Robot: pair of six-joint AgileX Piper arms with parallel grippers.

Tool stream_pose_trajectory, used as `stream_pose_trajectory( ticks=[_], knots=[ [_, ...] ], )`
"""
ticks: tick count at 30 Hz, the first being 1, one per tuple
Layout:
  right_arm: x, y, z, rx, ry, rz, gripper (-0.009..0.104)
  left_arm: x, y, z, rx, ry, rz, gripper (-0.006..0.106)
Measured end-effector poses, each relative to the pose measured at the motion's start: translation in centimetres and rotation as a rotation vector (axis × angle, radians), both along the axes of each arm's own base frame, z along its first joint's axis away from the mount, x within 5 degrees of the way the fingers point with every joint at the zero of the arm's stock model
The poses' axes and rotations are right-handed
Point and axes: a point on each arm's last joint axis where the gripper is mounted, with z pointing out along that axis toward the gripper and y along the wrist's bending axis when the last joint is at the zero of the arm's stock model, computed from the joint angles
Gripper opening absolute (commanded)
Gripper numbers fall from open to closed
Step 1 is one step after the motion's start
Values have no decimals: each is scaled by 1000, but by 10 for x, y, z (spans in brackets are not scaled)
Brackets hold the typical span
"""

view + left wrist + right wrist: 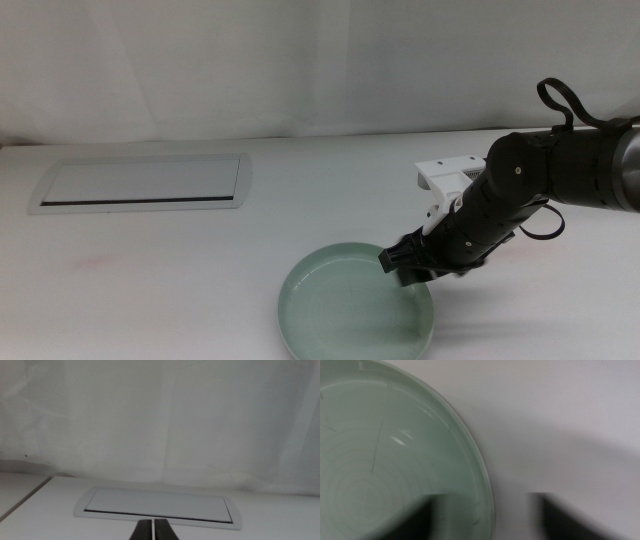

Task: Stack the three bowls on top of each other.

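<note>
One pale mint green bowl (345, 310) sits on the table near the front edge, a little right of centre. My right gripper (408, 265) comes in from the right and hangs low over the bowl's right rim. In the right wrist view the bowl (380, 460) fills one side, and my right gripper (490, 515) is open with one jaw over the bowl's inside and the other outside the rim. The other bowls are out of view. My left gripper (152, 529) is shut on nothing and does not show in the middle view.
A flat white rectangular panel (140, 182) with a dark slot lies in the tabletop at the back left; the left wrist view looks at the panel (157, 505). A white wall stands behind the table.
</note>
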Motion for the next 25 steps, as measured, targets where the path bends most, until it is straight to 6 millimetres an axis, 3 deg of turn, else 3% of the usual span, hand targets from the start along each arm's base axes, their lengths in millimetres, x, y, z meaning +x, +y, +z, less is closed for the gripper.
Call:
stream_pose_trajectory(
  ticks=[1,2,9,12,14,16,21,23,25],
  knots=[
    [0,0,0,-2,-1,1,98,0,0,0,0,0,0,-3],
    [0,0,0,-4,-2,2,103,0,0,0,0,0,0,-3],
    [9,3,12,-19,-52,37,103,0,0,0,0,0,0,-3],
    [18,1,32,-26,-116,44,103,0,0,0,0,0,0,-3],
    [35,-16,60,-42,-213,-13,103,0,0,0,0,0,0,-3],
    [49,-52,92,-57,-314,-111,103,0,0,0,0,0,0,-3],
    [58,-144,135,-125,-428,-324,101,0,0,0,0,0,0,-3],
    [54,-174,147,-156,-450,-378,91,0,0,0,0,0,0,-3],
    [48,-194,158,-153,-468,-425,67,0,0,0,0,0,0,-3]
  ],
)
